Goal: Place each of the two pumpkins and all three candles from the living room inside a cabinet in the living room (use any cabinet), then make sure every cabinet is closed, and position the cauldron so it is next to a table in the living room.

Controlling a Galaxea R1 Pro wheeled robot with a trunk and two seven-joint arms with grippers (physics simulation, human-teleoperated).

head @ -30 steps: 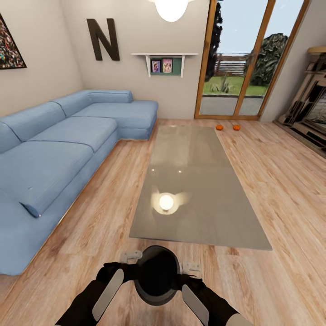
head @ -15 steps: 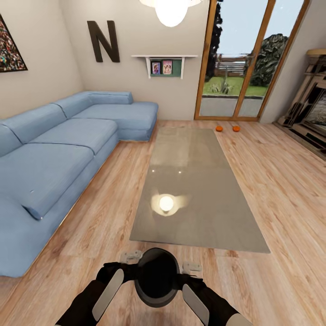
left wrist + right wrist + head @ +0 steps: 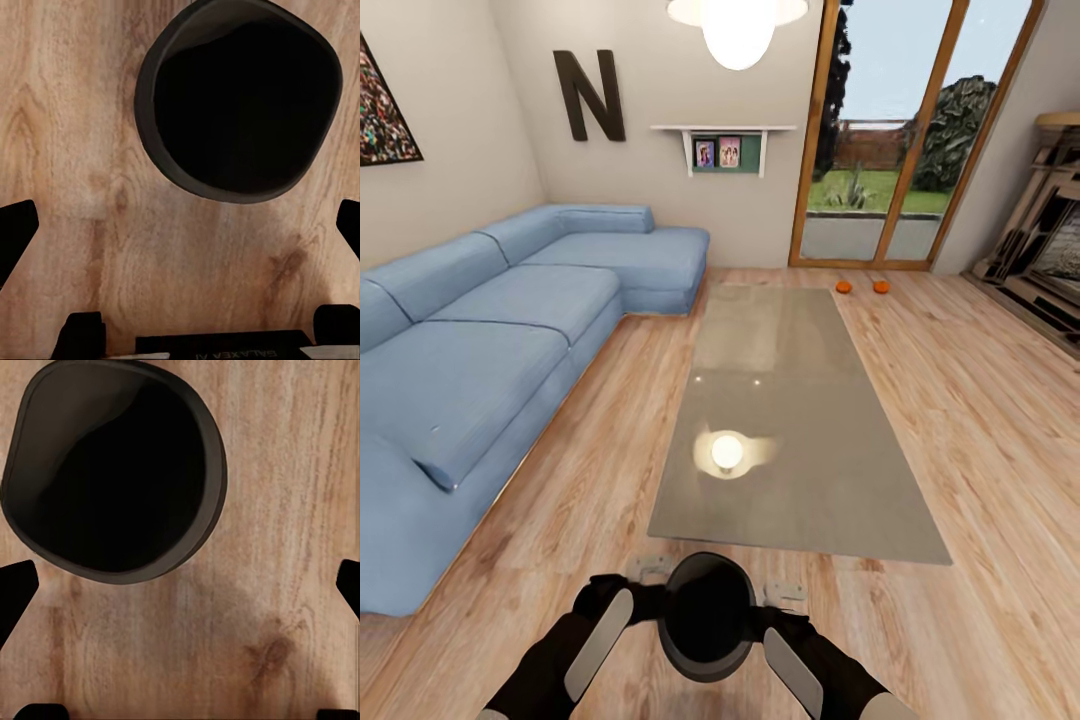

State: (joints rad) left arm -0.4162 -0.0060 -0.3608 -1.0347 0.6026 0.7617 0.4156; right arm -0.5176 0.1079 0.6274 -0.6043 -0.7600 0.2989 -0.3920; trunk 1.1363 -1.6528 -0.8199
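The pot (image 3: 707, 617) is black, dark inside. The floor (image 3: 980, 420) is warm brown wood with streaked grain. The table (image 3: 800, 420) is glossy grey. Two pumpkins (image 3: 844, 287) are bright orange. The sofa (image 3: 480, 340) is plain blue.

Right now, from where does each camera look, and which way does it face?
Head view: high on the robot, facing forward and down over the table and the pumpkins; both forearms show.
Left wrist view: above the floor, facing down; dark fingertips at the edges.
Right wrist view: likewise, facing down.
All three share the cauldron.
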